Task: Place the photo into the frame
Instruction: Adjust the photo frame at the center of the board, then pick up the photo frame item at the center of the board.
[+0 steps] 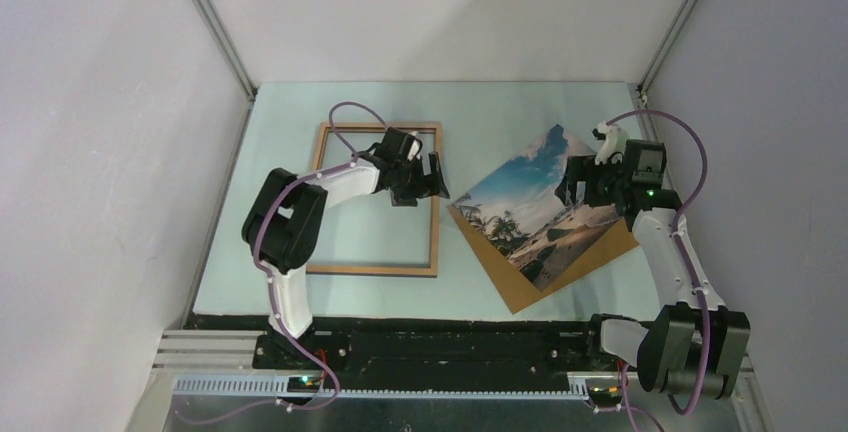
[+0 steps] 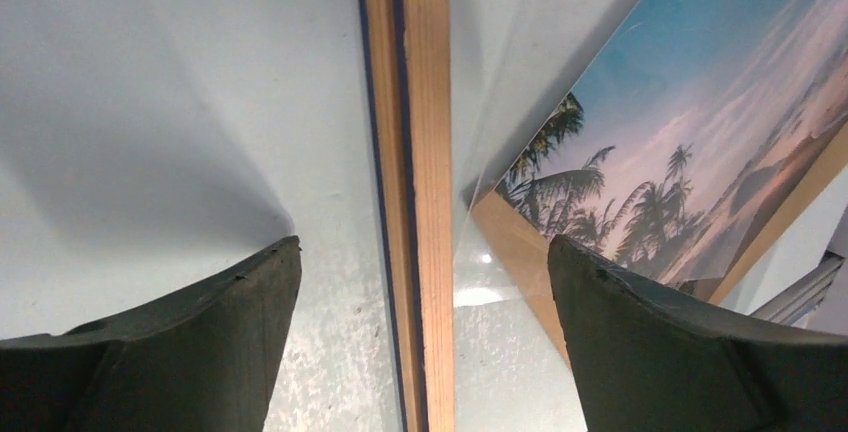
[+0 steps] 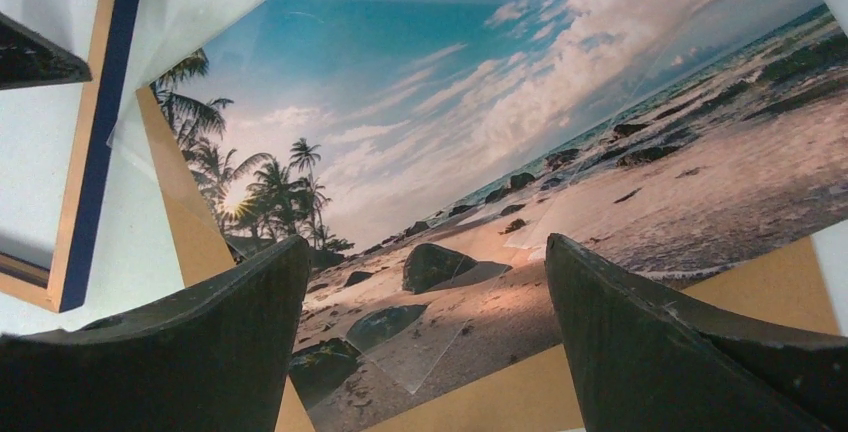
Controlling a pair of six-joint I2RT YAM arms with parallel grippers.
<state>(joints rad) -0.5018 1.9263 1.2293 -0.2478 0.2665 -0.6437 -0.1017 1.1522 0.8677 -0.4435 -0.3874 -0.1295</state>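
Your frame (image 1: 372, 270) is lying flat on the pale table (image 1: 500, 112), left of centre, with its wood-brown back facing up. Only the table's surface is showing inside its border. The photo (image 1: 530, 207) is sitting outside it, just to the right, picture side up and turned at an angle. It is resting on the brown backing board (image 1: 520, 297), whose edges are sticking out along the photo's near sides.

Your left gripper (image 1: 438, 178) is hanging over the frame's right side with its jaws spread wide. Your right gripper (image 1: 573, 190) is hovering over the photo's far-right part, jaws likewise wide apart and clamping nothing.

The left wrist view is giving you what the overhead one isn't. That side of the frame (image 2: 425, 102) is running straight between the two fingers (image 2: 230, 332), which are standing clear on either side, and a dark blue strip is showing along its edge.

The right wrist view is showing you palms, rocks and surf on the photo (image 3: 480, 102). Faint glossy edges are also crossing the print, possibly a clear sheet lying on it, though the glare is making that hard to confirm.
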